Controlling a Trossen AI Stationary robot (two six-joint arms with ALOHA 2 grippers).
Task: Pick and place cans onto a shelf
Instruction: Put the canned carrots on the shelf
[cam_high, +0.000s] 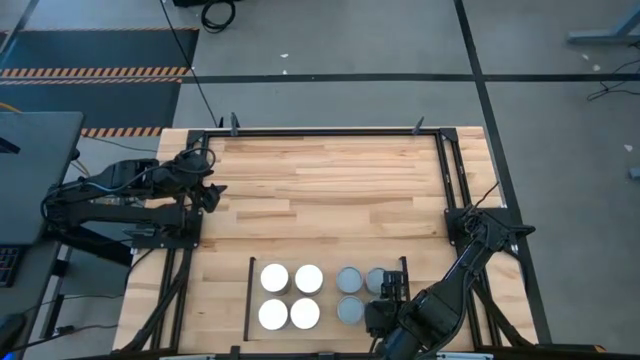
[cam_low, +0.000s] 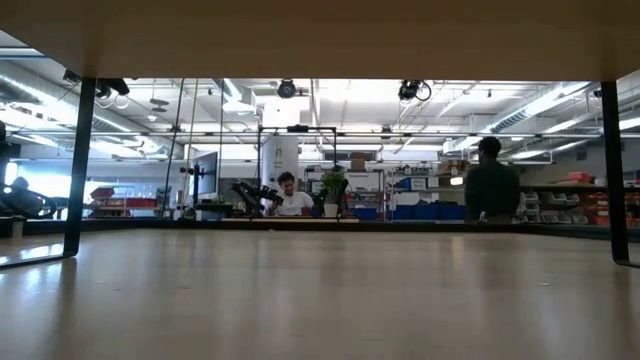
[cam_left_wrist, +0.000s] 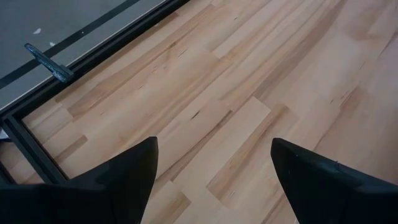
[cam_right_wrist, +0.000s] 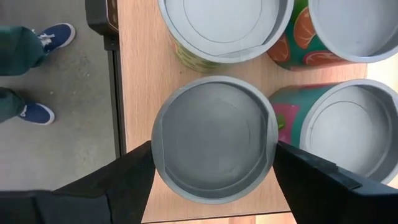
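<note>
Right gripper (cam_right_wrist: 214, 171) hangs spread wide, straddling a grey-topped can (cam_right_wrist: 214, 140) in the shelf's near right corner beside three more; left gripper (cam_left_wrist: 211, 168), also spread, waits far off.

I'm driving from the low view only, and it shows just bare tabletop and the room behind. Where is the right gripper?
Observer: The right gripper is over the shelf, among the grey-topped cans.
Operator: Is it holding one?
Observer: Its fingers stand open on either side of one grey-topped can.
Operator: And the left?
Observer: The left gripper hangs open above bare table near its left edge, far from the white-topped cans.
</note>
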